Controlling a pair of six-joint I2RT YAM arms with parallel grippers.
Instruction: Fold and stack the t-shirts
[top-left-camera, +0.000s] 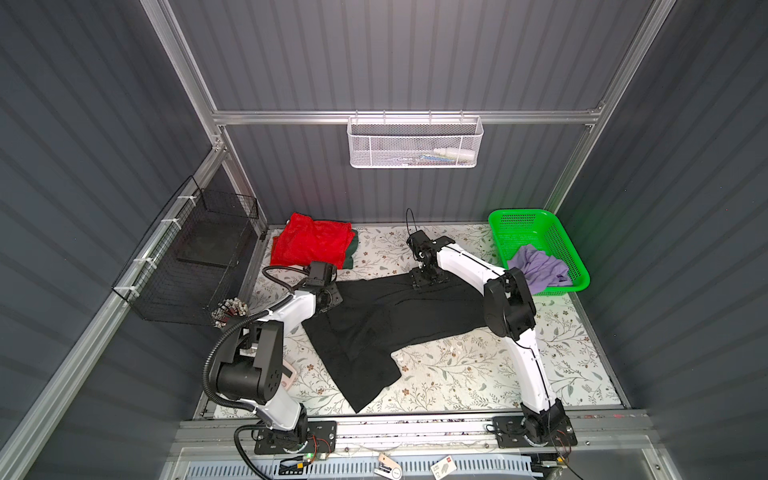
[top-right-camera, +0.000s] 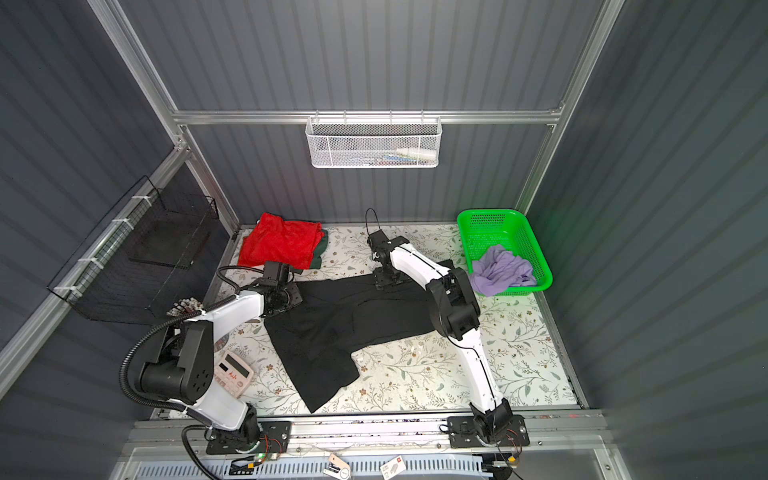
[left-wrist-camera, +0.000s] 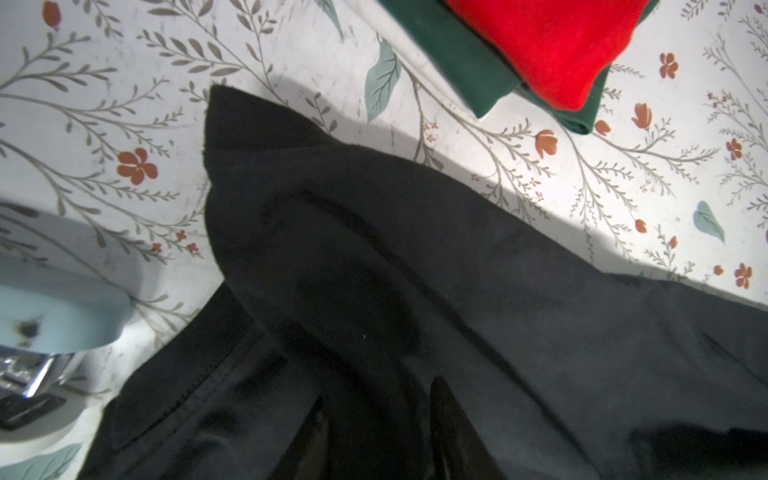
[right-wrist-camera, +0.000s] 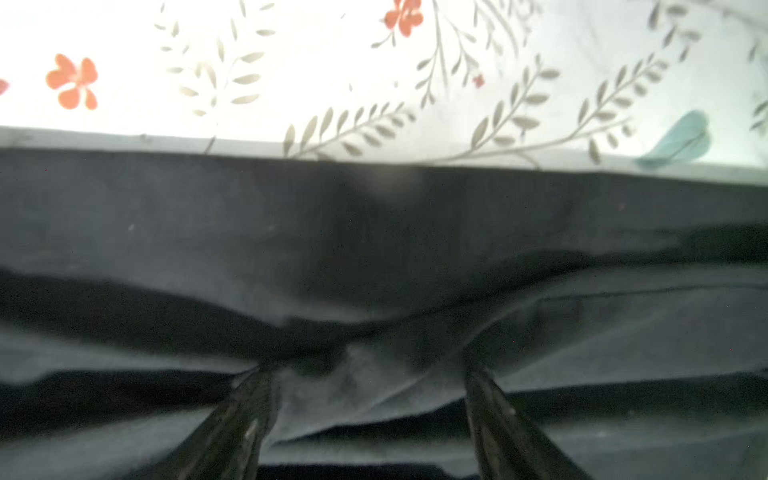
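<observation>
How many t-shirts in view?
5: black t-shirt spread mid-table; red t-shirt folded atop dark green and white t-shirts, far left; lavender t-shirt in the green basket. More could hide beneath.

No text legible (tags (top-right-camera: 337, 468) too small)

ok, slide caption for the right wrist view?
Right gripper, jaws wide, down on the large black cloth t-shirt; floral-print tabletop beyond.
</observation>
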